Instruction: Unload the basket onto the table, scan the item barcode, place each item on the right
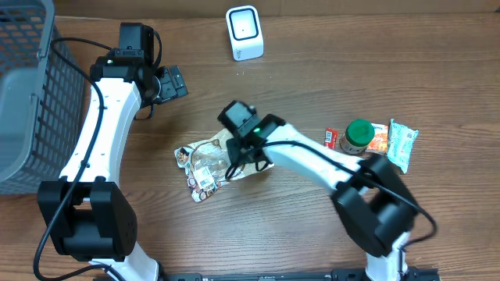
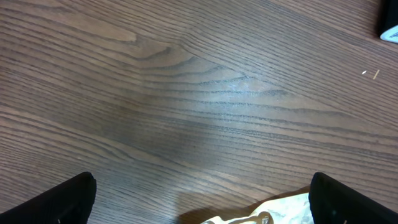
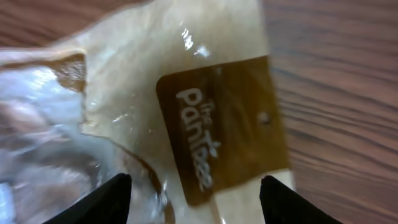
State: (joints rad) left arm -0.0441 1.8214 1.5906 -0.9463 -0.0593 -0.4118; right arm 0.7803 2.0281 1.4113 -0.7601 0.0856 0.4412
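Note:
The item, a crinkled clear-and-cream snack bag (image 1: 205, 164) with a brown label (image 3: 217, 124), lies flat on the wooden table near the middle. My right gripper (image 1: 248, 154) hovers right over the bag's right end. Its two dark fingers stand apart above the bag (image 3: 205, 81), and the right gripper (image 3: 196, 190) is open and grips nothing. The white scanner (image 1: 244, 33) stands upright at the back centre. My left gripper (image 1: 173, 80) is at the back left, open and empty, and a corner of the bag (image 2: 280, 208) shows low between its fingers (image 2: 202, 190).
A grey mesh basket (image 1: 23, 94) fills the left edge. At the right lie a green-lidded jar (image 1: 358, 134), an orange packet (image 1: 336, 139) and a pale green packet (image 1: 402, 142).

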